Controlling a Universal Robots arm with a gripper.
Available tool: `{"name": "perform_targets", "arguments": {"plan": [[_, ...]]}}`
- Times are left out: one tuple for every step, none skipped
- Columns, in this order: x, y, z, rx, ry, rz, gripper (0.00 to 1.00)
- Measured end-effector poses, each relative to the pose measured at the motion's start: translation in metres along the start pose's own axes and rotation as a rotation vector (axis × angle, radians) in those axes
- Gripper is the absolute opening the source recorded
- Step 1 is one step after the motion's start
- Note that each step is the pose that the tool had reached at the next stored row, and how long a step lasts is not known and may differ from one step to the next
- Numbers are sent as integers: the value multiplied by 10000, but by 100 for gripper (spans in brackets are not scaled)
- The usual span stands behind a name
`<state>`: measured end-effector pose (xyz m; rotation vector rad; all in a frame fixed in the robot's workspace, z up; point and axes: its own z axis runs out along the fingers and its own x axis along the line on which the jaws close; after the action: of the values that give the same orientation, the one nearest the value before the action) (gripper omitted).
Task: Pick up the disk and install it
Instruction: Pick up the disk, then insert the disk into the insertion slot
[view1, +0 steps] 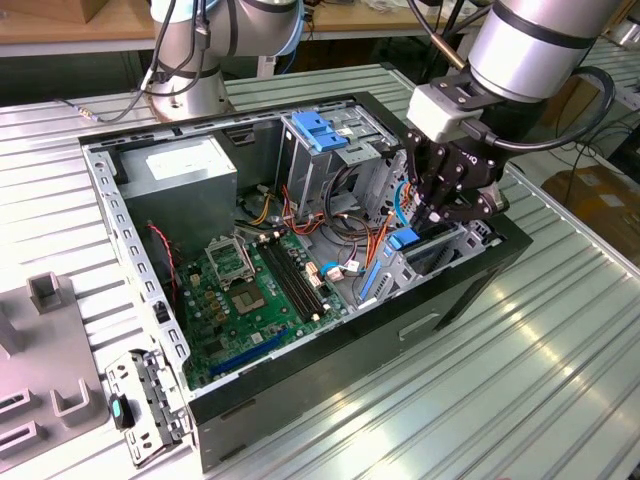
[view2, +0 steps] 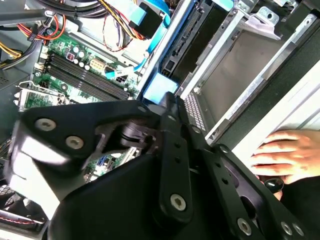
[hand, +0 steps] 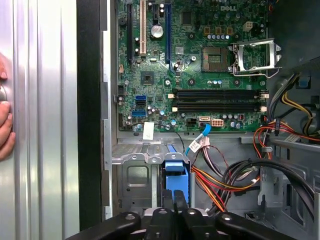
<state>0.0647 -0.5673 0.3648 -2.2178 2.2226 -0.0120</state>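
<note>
disk (hand: 175, 177) is in the drive bay (hand: 134, 181) inside the case (view1: 400, 335). My gripper (hand: 177, 204) is closed, tips right at the disk's blue end

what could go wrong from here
1. The orange and red cables lie right beside the disk at the gripper. They could snag or get pinched.
2. A hand rests at the table's edge, well away from the case and the arm. If it reaches in, a sudden move might strike it.
3. The disk's blue frame sits against the metal bay. If tilted, it may jam.
</note>
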Motion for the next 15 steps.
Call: {"name": "perform_targets", "arguments": {"plan": [[0, 0, 0, 0, -1, 0, 12], [0, 0, 0, 0, 0, 0, 11], [0, 0, 0, 0, 0, 0, 11], [0, 0, 0, 0, 0, 0, 11], [0, 0, 0, 0, 0, 0, 11], [0, 0, 1, 0, 0, 0, 11], [0, 0, 2, 0, 0, 0, 11], [0, 0, 2, 0, 0, 0, 11], [0, 0, 2, 0, 0, 0, 11], [0, 0, 3, 0, 0, 0, 11], [0, 0, 3, 0, 0, 0, 11], [0, 0, 2, 0, 1, 0, 11], [0, 0, 3, -1, 0, 0, 11], [0, 0, 3, 0, 0, 0, 11], [0, 0, 3, 0, 0, 0, 11]]}}
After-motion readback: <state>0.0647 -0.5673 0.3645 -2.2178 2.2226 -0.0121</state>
